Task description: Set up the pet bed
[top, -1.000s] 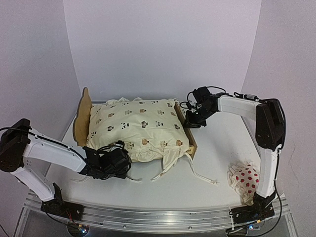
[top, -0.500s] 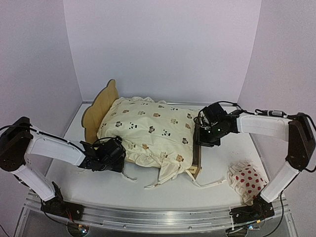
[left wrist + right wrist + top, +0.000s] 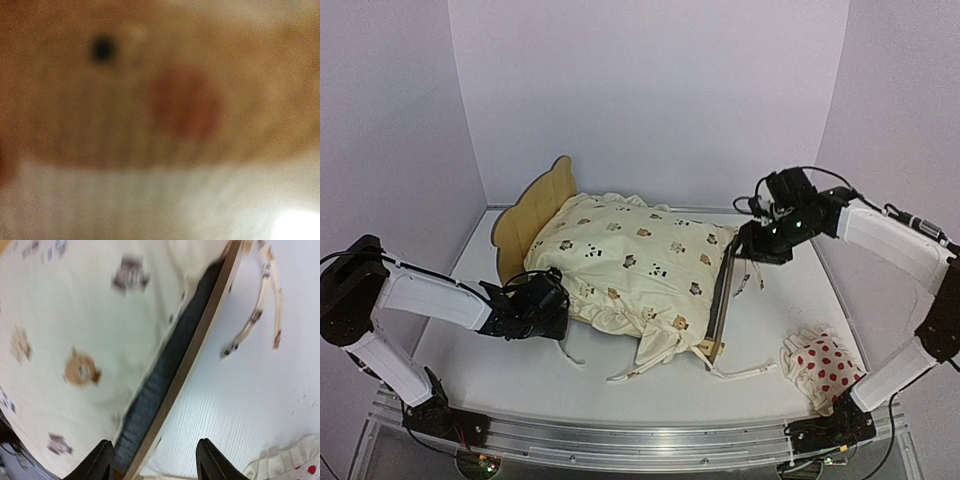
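Observation:
The pet bed (image 3: 533,215) lies at an angle on the table, its scalloped plywood headboard at the left and its thin end board (image 3: 723,296) at the right. A cream animal-print cushion (image 3: 630,258) covers it. My left gripper (image 3: 546,306) is pressed into the bed's near-left side under the cushion's edge, its fingers hidden. The left wrist view is a brown blur with a black dot and a reddish patch, above a pale band. My right gripper (image 3: 761,246) hangs open just above the bed's right end. In the right wrist view the gripper (image 3: 156,462) straddles the plywood board (image 3: 202,340) and dark grey base (image 3: 162,375) without touching them.
A small white red-dotted pillow (image 3: 817,365) lies at the near right, also showing as the pillow (image 3: 295,465) at the wrist view's corner. Loose cushion ties (image 3: 735,372) trail off the near edge, and more ties (image 3: 252,322) lie beside the right board. White walls enclose the table (image 3: 790,315).
The bed with its cushion has swung round and shifted right. My right gripper has opened, let go of the end board and lifted away to the upper right. The left gripper moved along with the bed.

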Robot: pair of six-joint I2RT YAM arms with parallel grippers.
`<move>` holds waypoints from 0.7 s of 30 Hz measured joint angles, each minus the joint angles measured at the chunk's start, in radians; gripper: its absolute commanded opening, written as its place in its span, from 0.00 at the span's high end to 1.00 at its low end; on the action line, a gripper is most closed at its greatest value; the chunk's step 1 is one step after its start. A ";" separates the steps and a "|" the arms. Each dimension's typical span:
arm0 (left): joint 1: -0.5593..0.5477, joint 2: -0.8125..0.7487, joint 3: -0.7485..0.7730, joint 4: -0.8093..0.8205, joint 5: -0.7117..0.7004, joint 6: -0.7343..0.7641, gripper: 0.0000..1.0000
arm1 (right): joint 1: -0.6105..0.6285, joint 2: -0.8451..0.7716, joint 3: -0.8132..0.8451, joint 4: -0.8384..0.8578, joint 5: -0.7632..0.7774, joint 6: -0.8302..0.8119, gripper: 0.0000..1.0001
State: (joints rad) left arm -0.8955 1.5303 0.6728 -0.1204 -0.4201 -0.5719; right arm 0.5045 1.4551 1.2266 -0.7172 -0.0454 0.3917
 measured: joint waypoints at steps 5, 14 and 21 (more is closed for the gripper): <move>0.000 -0.029 -0.010 0.000 0.023 -0.001 0.74 | -0.150 0.234 0.374 0.015 -0.006 -0.055 0.59; -0.018 -0.054 -0.015 0.017 0.106 -0.009 0.74 | -0.259 0.857 1.000 -0.046 -0.128 -0.130 0.86; -0.046 -0.048 -0.001 0.018 0.120 -0.013 0.75 | -0.289 1.036 1.137 -0.116 -0.252 -0.186 0.94</move>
State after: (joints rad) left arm -0.9414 1.4821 0.6722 -0.1027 -0.2998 -0.5850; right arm 0.2151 2.4911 2.3638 -0.8328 -0.2969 0.2061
